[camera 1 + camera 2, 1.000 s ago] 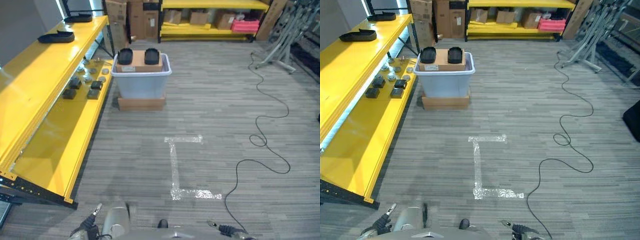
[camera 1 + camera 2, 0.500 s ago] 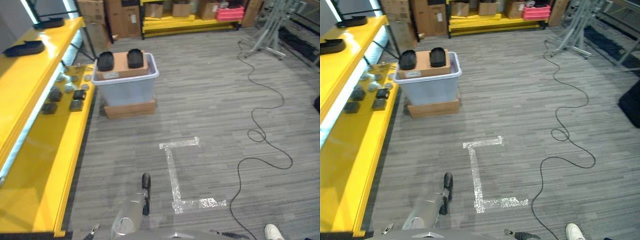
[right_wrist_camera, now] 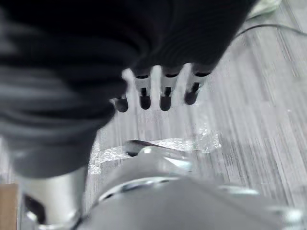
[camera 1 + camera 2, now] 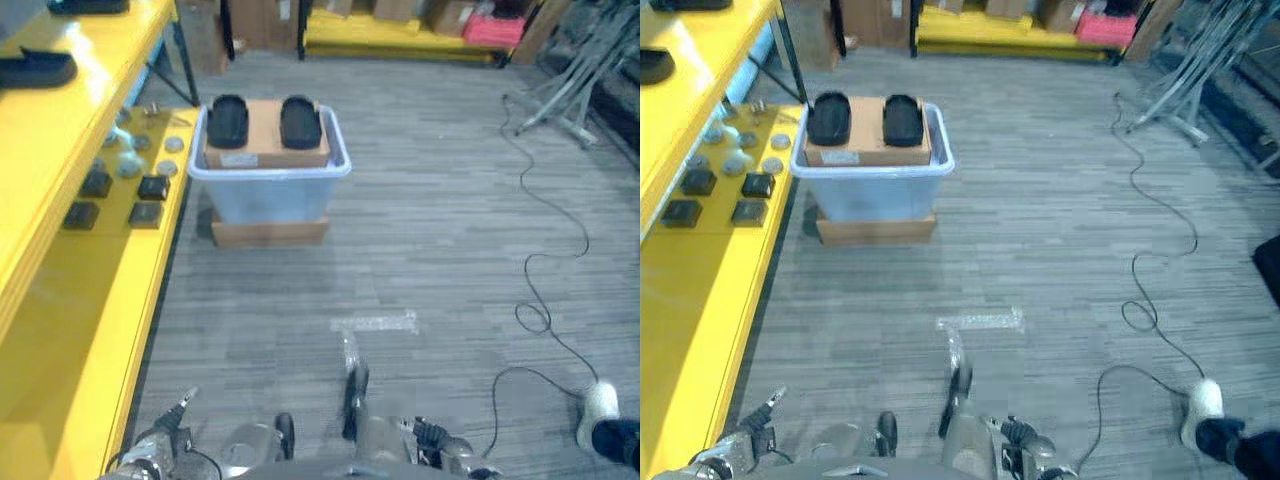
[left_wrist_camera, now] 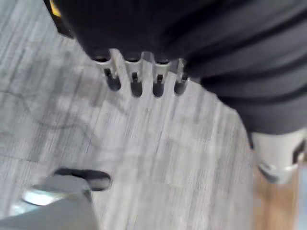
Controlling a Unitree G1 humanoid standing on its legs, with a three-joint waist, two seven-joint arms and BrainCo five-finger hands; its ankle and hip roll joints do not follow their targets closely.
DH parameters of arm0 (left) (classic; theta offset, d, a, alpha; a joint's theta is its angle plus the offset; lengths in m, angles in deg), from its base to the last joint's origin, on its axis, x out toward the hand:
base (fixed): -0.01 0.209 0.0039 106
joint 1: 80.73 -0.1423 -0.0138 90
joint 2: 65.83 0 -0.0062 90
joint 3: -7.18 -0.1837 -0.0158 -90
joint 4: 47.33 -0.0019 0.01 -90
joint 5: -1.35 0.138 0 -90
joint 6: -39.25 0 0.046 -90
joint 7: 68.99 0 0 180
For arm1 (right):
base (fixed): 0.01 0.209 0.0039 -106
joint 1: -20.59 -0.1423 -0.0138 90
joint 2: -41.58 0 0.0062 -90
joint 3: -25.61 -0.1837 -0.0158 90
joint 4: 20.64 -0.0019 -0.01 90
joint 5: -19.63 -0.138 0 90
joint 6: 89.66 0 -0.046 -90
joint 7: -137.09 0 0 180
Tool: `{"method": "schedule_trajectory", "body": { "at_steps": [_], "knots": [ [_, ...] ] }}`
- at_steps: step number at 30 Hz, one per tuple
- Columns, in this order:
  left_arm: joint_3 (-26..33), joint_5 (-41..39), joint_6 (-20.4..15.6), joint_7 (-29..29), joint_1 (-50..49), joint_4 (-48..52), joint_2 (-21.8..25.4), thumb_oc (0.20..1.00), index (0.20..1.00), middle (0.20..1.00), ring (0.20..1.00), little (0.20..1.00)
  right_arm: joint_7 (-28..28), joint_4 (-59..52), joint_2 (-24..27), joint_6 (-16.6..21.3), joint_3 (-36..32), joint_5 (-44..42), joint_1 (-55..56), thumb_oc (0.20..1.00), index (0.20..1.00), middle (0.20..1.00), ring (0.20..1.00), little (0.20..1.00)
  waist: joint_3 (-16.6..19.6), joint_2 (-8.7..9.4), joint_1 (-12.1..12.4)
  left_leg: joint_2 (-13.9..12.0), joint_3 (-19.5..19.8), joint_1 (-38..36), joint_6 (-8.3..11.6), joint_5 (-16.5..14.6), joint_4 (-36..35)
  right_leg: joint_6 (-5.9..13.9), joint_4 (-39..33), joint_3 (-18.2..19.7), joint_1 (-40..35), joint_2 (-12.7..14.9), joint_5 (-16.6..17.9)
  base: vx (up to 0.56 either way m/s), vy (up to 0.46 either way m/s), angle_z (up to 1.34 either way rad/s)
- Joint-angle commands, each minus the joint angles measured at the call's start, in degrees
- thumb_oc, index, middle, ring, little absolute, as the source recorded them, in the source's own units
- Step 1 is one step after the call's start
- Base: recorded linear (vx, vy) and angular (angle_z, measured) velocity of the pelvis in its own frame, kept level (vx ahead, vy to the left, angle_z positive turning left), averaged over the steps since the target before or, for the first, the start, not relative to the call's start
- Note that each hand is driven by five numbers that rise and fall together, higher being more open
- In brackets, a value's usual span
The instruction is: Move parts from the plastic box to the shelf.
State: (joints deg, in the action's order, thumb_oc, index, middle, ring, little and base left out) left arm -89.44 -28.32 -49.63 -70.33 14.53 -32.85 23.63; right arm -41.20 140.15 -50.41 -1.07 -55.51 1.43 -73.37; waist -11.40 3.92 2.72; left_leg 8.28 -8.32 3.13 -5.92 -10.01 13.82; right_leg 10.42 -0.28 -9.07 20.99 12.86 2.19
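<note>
The pale plastic box (image 4: 270, 195) stands on the floor ahead, beside the yellow shelf (image 4: 90, 290). Inside it a cardboard carton (image 4: 265, 140) carries two black oval parts (image 4: 228, 118) (image 4: 300, 118). On the shelf's lower board lie several small black blocks (image 4: 150, 187) and silver discs (image 4: 125, 165). Another black part (image 4: 35, 68) rests on the upper board. My left hand (image 5: 136, 79) hangs over bare floor, fingers straight, holding nothing. My right hand (image 3: 163, 93) hangs the same way above a strip of silver tape (image 3: 158, 143), far short of the box.
The box sits on a flat cardboard base (image 4: 270, 232). Silver tape (image 4: 375, 322) marks the floor in front of me. A black cable (image 4: 540, 290) snakes along the right, where a person's white shoe (image 4: 600, 410) shows. A metal stand (image 4: 570, 90) and a far yellow rack (image 4: 400, 25) lie beyond.
The whole picture has shifted as the camera moved: the box now lies nearer and more central. A person's white shoe has moved further into view at the lower right.
</note>
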Motion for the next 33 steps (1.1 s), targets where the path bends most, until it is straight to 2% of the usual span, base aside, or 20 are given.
{"method": "schedule_trajectory", "body": {
  "at_steps": [1,5,8,11,12,14,15,16,17,19,21,22,23,24,25,27,30,33],
  "knots": [
    [0.04,1.05,-1.08,0.87,-3.41,1.39,-0.36,1.0,1.0,1.0,1.0,1.0,0.06,1.64,1.77,0.6,-1.32,0.17,2.95,1.0,1.0,1.0,1.0,1.0,0.05,-1.79,-1.03,-1.1,7.74,-1.97,0.64,1.55,-4.2,0.93,-4.72,1.5,-2.73,-1.63,10.35,0.51,-0.177,0.46],
    [0.65,3.67,-2.88,2.11,-5.75,1.28,-0.44,1.0,1.0,1.0,1.0,1.0,0.06,1.66,0.89,1.33,-2.88,1.51,4.39,1.0,1.0,1.0,1.0,1.0,-0.36,-1.03,-1.3,-1.85,8.59,-3.52,0.7,-2.57,-0.16,1.36,-4.72,2.39,-3.52,-0.03,10.62,0.5,-0.217,0.58],
    [0.96,3.72,-3.59,1.95,-6.27,1.04,-0.68,1.0,1.0,1.0,1.0,1.0,0.47,2.56,0.74,1.46,-2.91,1.98,3.98,1.0,1.0,1.0,1.0,1.0,0.28,-0.09,-1.38,-2.77,9.01,-4.02,1.03,-4.74,2.31,1.46,-4.72,3.74,-7.67,-0.27,10.11,0.56,-0.318,0.4],
    [1.5,4.41,-3.17,2.28,-6.12,1.06,-1.09,1.0,1.0,1.0,1.0,1.0,1.5,3.97,1.39,0.19,-2.52,0.63,2.75,1.0,1.0,1.0,1.0,1.0,1.68,0.19,-1.42,-5.91,9.63,-7.21,3.14,-5.82,2.88,0.06,-1.04,4.44,-11.04,-1.81,7.58,0.54,-0.265,0.62],
    [1.8,4.88,-3.61,2.67,-6.17,1.03,-1.38,1.0,1.0,1.0,1.0,1.0,1.5,4.22,1.79,0.02,-2.27,0.18,2.4,1.0,1.0,1.0,1.0,1.0,2.27,0.2,-1.42,-7.82,9.19,-8.55,4.28,-4.96,3.07,-0.86,0.59,4.11,-11.78,-2.46,6.88,0.57,-0.28,0.54],
    [1.93,3.38,-3.87,2.97,-6.19,1.32,-1.52,1.0,1.0,1.0,1.0,1.0,1.65,3.96,2.96,-1.12,-1.64,0.28,1.95,1.0,1.0,1.0,1.0,1.0,3.58,-0.18,-1.93,-11.62,7.75,-9.92,6.19,-0.89,4.63,-2.85,2.16,3.51,-12.87,-4.47,5.65,0.55,-0.322,0.12],
    [2.45,1.91,-3.73,2.87,-5.74,1.55,-1.54,1.0,1.0,1.0,1.0,1.0,2.35,4.15,4.22,-2.37,-0.91,0.15,1.75,1.0,1.0,1.0,1.0,1.0,4.31,-0.08,-2.27,-14.96,6.93,-6.27,7.95,5.92,15.39,-5.55,1.96,2.95,-14.11,-6.6,4.39,0.43,-0.331,-0.18],
    [2.47,1.43,-3.67,2.78,-5.61,1.63,-1.57,1.0,1.0,1.0,1.0,1.0,2.49,4.25,4.53,-2.67,-0.79,0.13,1.74,1.0,1.0,1.0,1.0,1.0,4.32,0.02,-2.21,-15.33,7.0,-4.92,8.14,7.1,17.89,-6.1,1.79,2.82,-14.45,-6.96,4.09,0.44,-0.432,-0.04],
    [2.72,1.25,-3.21,2.52,-4.83,1.89,-1.8,1.0,1.0,1.0,1.0,1.0,2.62,4.32,5.26,-3.19,-0.85,0.63,2.01,1.0,1.0,1.0,1.0,1.0,3.73,0.74,-1.87,-15.79,7.06,1.13,8.17,9.81,28.18,-7.8,1.09,2.04,-16.06,-7.73,3.6,0.24,-0.266,0.16],
    [2.61,0.59,-2.88,2.12,-3.7,2.26,-2.05,1.0,1.0,1.0,1.0,1.0,2.32,4.46,6.07,-2.69,-1.19,0.39,2.34,1.0,1.0,1.0,1.0,1.0,1.91,0.64,-0.95,-13.88,7.03,9.8,7.02,9.4,32.9,-8.55,0.36,1.11,-18.32,-8.81,2.89,0.17,-0.19,0.22],
    [2.7,-0.95,-3.24,1.66,-2.98,2.16,-2.08,1.0,1.0,1.0,1.0,1.0,1.5,4.77,6.28,-2.17,-1.64,0.08,2.29,1.0,1.0,1.0,1.0,1.0,0.88,0.64,-0.48,-12.37,5.26,12.48,6.65,9.17,29.57,-8.53,-0.11,0.36,-19.94,-9.14,1.97,0.14,-0.055,0.0],
    [3.09,-2.32,-3.18,1.41,-2.52,2.04,-1.89,1.0,1.0,1.0,1.0,1.0,1.28,4.65,6.16,-1.89,-1.71,0.85,2.19,1.0,1.0,1.0,1.0,1.0,-0.08,0.3,0.05,-11.9,2.94,12.11,6.67,8.95,22.84,-8.13,-0.37,-0.34,-21.54,-9.51,1.4,0.32,0.056,-0.24],
    [3.6,-2.64,-2.86,0.91,-2.3,1.91,-1.58,1.0,1.0,1.0,1.0,1.0,0.84,4.43,5.98,-1.61,-1.42,2.46,2.25,1.0,1.0,1.0,1.0,1.0,-0.14,-0.33,0.61,-10.9,0.39,11.84,7.61,12.11,8.21,-7.24,-0.7,-1.07,-22.7,-9.74,1.43,0.33,0.084,-0.26],
    [3.7,-2.64,-2.73,0.78,-2.32,1.89,-1.6,1.0,1.0,1.0,1.0,1.0,0.8,4.37,5.95,-1.58,-1.38,2.46,2.29,1.0,1.0,1.0,1.0,1.0,-0.05,-0.58,0.75,-10.78,0.15,12.06,7.91,12.93,5.65,-7.08,-0.77,-1.1,-22.86,-9.9,1.41,0.5,0.215,-0.35],
    [3.95,-2.68,-2.57,0.16,-2.82,1.42,-1.74,1.0,1.0,1.0,1.0,1.0,0.86,3.51,5.68,-1.31,-1.05,2.19,2.9,1.0,1.0,1.0,1.0,1.0,0.21,-2.15,1.73,-12.11,0.28,13.27,9.76,19.34,-7.35,-6.63,-0.94,-0.76,-24.86,-10.83,0.61,0.38,0.19,-0.27],
    [4.78,-2.25,-2.6,0.09,-3.19,0.83,-1.68,1.0,1.0,1.0,1.0,1.0,0.35,2.72,5.78,-0.96,-0.73,2.42,3.41,1.0,1.0,1.0,1.0,1.0,0.3,-2.82,2.18,-13.0,0.55,14.32,10.22,21.22,-11.17,-6.76,-0.14,-0.37,-26.01,-11.12,-0.63,0.35,0.186,-0.28],
    [6.21,-2.42,-3.2,-0.5,-3.63,0.49,-1.48,1.0,1.0,1.0,1.0,1.0,0.83,1.66,5.72,-0.4,0.67,4.08,3.17,1.0,1.0,1.0,1.0,1.0,0.51,-3.01,2.47,-14.09,0.02,14.79,9.88,21.0,-10.05,-6.99,1.15,-0.2,-26.45,-10.39,-2.41,0.22,0.147,-0.45],
    [6.08,-2.59,-3.33,-0.59,-3.62,1.36,-1.32,1.0,1.0,1.0,1.0,1.0,0.62,1.59,5.48,0.25,1.29,3.5,3.03,1.0,1.0,1.0,1.0,1.0,0.67,-3.13,2.86,-13.55,-0.58,13.78,9.2,19.23,-7.72,-6.71,2.27,-0.84,-27.33,-9.06,-4.0,0.14,0.132,-0.49]
  ]
}}
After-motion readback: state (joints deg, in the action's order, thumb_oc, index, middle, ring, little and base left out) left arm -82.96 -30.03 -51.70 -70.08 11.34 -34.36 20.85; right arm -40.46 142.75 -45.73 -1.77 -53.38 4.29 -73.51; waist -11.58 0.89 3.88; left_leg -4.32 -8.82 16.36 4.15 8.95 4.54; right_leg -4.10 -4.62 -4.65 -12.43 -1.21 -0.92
